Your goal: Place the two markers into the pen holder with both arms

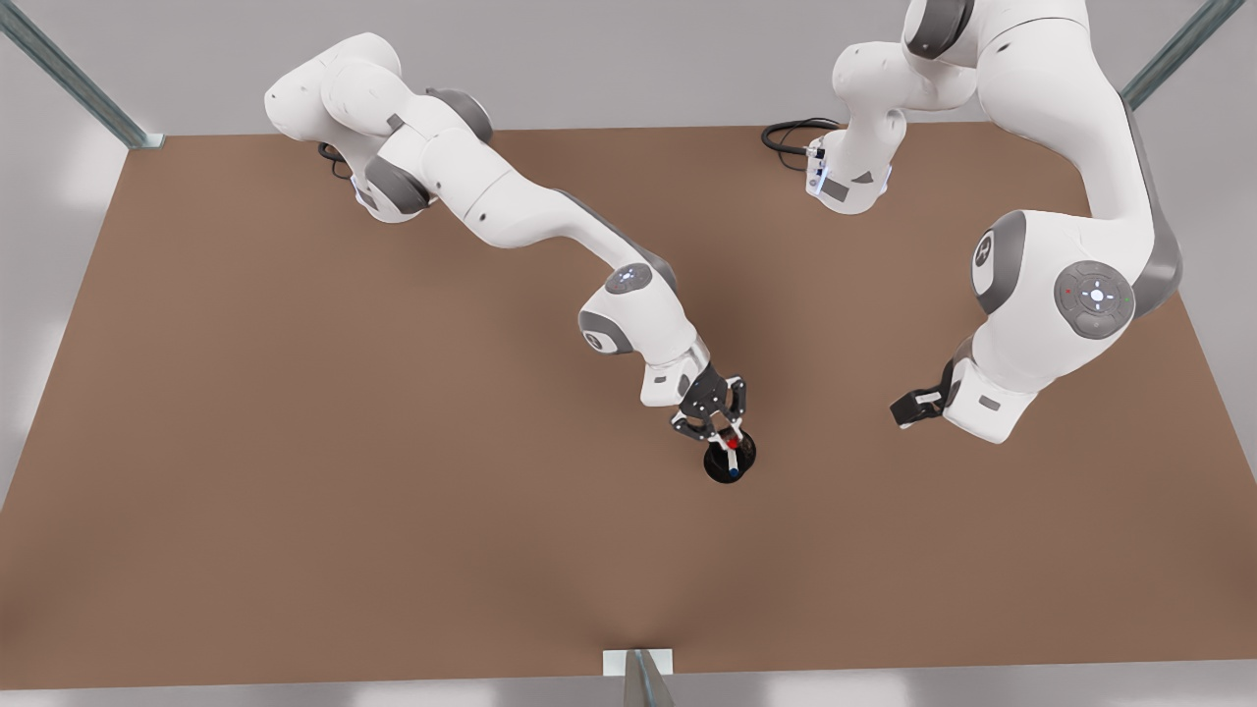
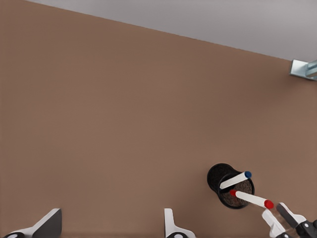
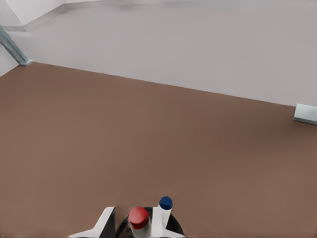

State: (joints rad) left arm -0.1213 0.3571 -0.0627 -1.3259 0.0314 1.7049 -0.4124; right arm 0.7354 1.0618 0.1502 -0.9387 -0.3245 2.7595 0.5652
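The black pen holder (image 1: 743, 454) (image 2: 217, 174) stands on the brown table near its middle. Both markers lean inside it, caps up: the red-capped marker (image 1: 732, 445) (image 2: 252, 199) (image 3: 138, 217) and the blue-capped marker (image 1: 734, 473) (image 2: 235, 180) (image 3: 166, 203). My right gripper (image 1: 725, 424) (image 2: 283, 219) hovers just above the red cap, open, and one white finger (image 3: 105, 221) stands off the cap with a gap. My left gripper (image 1: 908, 405) (image 2: 109, 220) waits wide open toward the front view's right, holding nothing.
Metal frame posts (image 1: 83, 83) (image 1: 1174, 49) rise at the table's back corners. A small metal bracket (image 1: 638, 666) (image 2: 303, 69) (image 3: 306, 113) sits at the front edge. Black cables (image 1: 791, 133) lie by one arm's base.
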